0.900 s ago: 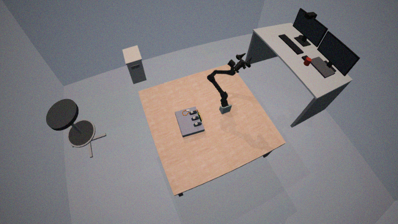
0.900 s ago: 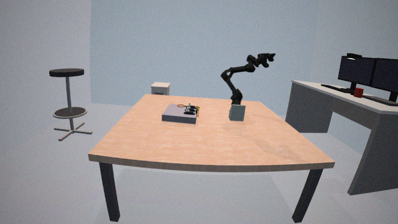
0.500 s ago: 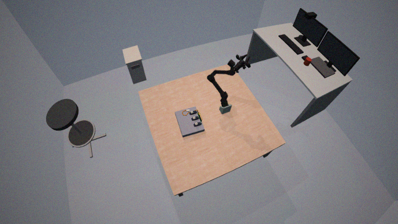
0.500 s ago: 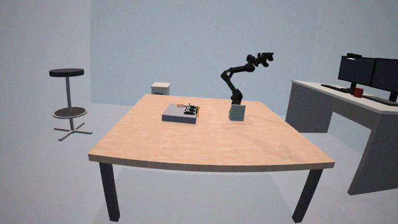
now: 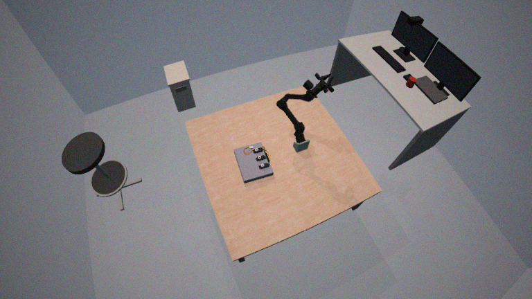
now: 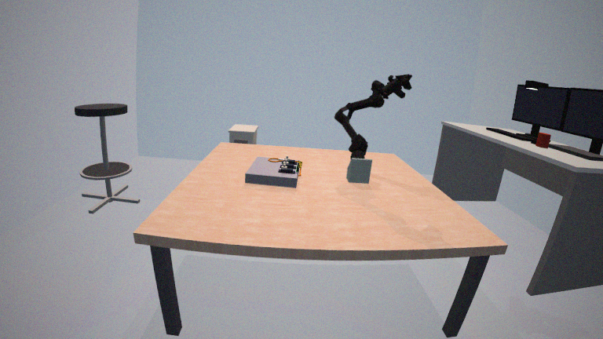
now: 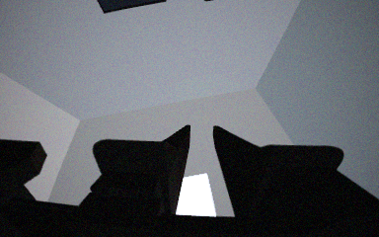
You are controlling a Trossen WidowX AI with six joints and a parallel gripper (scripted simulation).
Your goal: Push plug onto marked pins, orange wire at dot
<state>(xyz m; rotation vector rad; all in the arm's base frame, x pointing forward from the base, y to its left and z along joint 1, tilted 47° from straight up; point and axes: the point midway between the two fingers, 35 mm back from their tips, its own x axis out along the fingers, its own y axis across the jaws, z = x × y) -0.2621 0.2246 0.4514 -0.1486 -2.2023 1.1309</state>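
The grey printed holder (image 5: 247,168) (image 6: 270,178) sits on the table, left of the arm's base. Three dark servos with pale hubs stand along its right side; one servo (image 5: 260,158) is the middle one. An orange lead (image 5: 244,152) (image 6: 272,160) loops over the holder's top, with a small pale piece (image 5: 251,147) at the loop that looks like the plug. Green and yellow parts (image 5: 267,156) show along the holder's right edge; pins, band and dot are too small to make out. My gripper (image 5: 331,77) (image 6: 410,78) (image 7: 201,129) is high and far from the holder, partly open, with nothing between its fingers.
The wooden table (image 5: 314,205) (image 6: 311,224) carries the arm's pale base block (image 5: 301,146) (image 6: 359,171). A desk (image 5: 376,68) with two monitors and a red mug (image 5: 410,82) (image 6: 542,140) stands right. A stool (image 5: 83,151) (image 6: 101,109) stands left, a cabinet (image 5: 182,93) behind.
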